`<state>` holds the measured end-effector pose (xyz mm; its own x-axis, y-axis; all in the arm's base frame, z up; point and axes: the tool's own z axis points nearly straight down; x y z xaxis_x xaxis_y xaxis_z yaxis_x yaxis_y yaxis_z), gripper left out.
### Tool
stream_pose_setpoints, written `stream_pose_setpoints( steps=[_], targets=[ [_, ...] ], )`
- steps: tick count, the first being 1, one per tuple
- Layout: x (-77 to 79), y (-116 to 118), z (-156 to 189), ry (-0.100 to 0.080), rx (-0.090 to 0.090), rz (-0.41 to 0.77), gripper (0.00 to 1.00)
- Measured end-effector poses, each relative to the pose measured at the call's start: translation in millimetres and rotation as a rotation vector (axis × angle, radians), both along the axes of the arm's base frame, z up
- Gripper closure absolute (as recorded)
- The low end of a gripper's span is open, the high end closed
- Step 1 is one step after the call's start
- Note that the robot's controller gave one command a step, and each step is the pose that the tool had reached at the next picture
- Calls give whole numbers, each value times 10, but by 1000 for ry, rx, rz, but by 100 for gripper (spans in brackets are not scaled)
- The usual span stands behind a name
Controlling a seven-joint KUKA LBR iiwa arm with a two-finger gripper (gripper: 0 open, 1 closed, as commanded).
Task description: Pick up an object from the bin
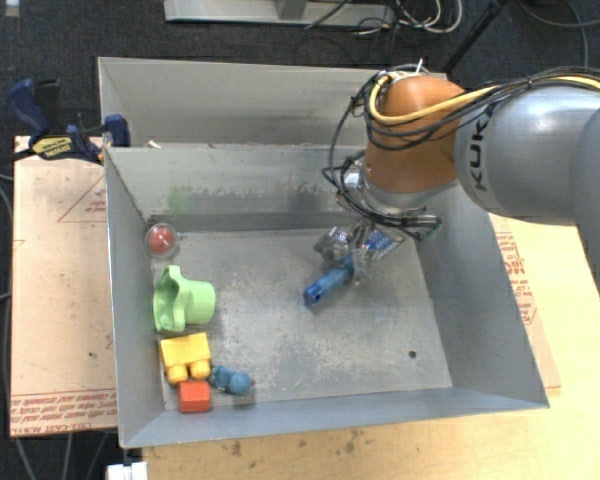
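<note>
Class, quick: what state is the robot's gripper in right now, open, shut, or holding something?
Gripper: cannot be told; it sits over the upper end of a blue tube-shaped piece near the middle of the bin.

In the grey bin [380,353], a red ball [160,238], green cup [183,301], yellow block [184,354], orange block [194,397] and small blue toy [230,379] are laid by the left wall. A long blue piece [325,288] is seen mid-floor.

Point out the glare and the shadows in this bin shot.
Camera view: light is soft and even; sheen on the orange wrist cover and the silver arm; a dim shadow band along the foot of the bin's back wall; only faint shadow under the gripper, by the blue piece.
</note>
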<state>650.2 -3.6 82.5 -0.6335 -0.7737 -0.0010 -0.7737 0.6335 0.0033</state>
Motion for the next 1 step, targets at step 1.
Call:
stream_pose_setpoints(
  steps=[1],
  targets=[
    [-68, 237, 1391, -12, -1, 13, 100]
  ],
)
